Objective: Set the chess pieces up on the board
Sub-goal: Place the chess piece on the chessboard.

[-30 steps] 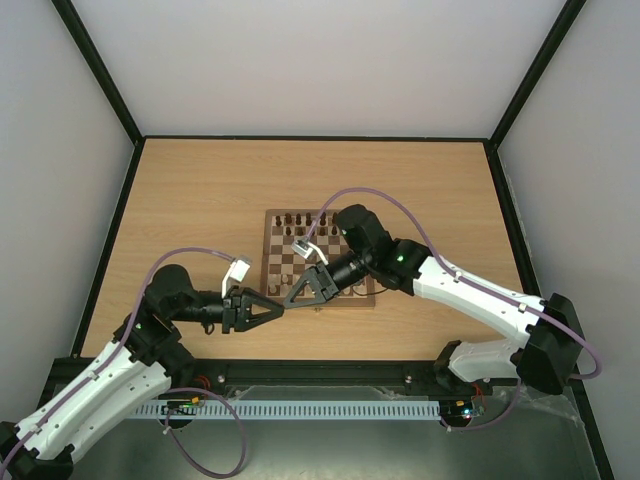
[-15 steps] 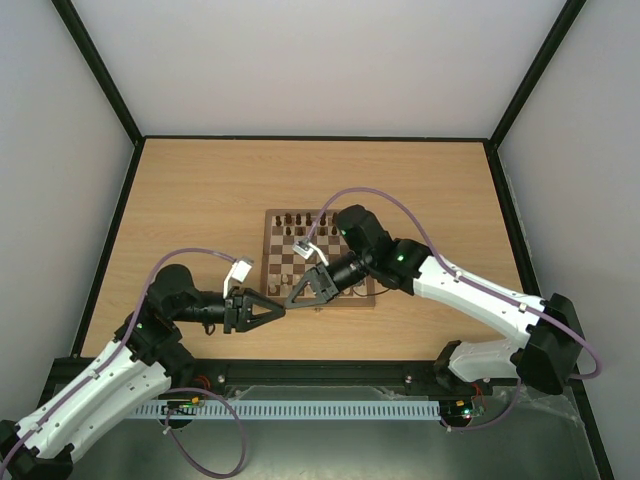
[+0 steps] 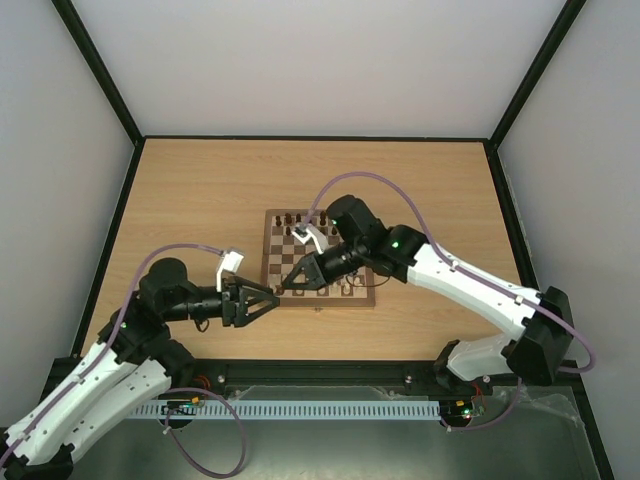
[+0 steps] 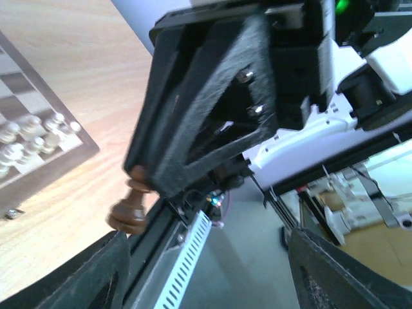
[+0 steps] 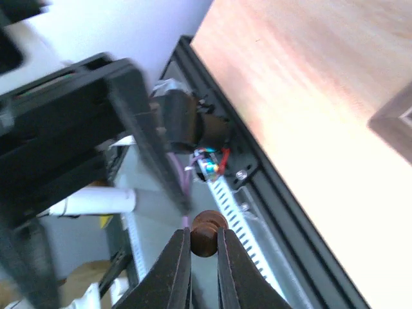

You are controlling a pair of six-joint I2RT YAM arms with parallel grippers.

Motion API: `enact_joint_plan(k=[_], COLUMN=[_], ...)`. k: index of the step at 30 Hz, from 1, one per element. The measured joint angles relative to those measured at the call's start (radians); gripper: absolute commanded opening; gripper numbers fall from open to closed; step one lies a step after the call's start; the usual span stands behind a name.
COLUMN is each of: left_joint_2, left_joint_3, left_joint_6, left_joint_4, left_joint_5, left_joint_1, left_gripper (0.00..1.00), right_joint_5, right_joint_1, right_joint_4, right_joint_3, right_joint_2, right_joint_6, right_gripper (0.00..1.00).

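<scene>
Right gripper [image 5: 203, 239] pinched tight on one dark brown piece [image 5: 206, 228]. In the left wrist view the piece hangs from the fingertips by its head, base free, off the surface. From above, that pinch sits over the near-left corner of the board [image 3: 285, 262]. Left gripper [image 4: 206, 239] faces it tip to tip, just beside it, jaws spread wide and apart from the piece. More dark brown pieces [image 3: 290, 218] stand in a row on the board's far edge. Cream chessmen [image 4: 29, 138] are clustered on the board's near corner. Board lies flat mid table [image 3: 200, 200]. Right arm reaches across the board from the right, left arm comes in low from the near left.
</scene>
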Motion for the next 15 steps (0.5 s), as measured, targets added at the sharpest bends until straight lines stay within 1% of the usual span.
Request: enact_joint_plan(k=[6, 9, 15], left_joint_2=[-0.020, -0.014, 0.037], left_joint_3=[0.103, 0.140, 0.197], left_joint_6=[0.034, 0.039, 0.046], left_joint_4=[-0.152, -0.227, -0.353], left_joint_5=[-0.162, -0.268, -0.516], left_joint_1=[0.008, 0.008, 0.008], left_gripper=[0.74, 0.76, 0.78], right_joint_5=[0.184, 0.313, 0.544], right_joint_1=[0.000, 0.000, 0.001], right_joint_4=[-0.072, -0.098, -0.113], right_joint_3=[0.086, 0.137, 0.282], right_joint_2=[0.091, 0.155, 0.352], right_joint_6=[-0.063, -0.086, -0.124], right_gripper=[0.03, 0.02, 0.01])
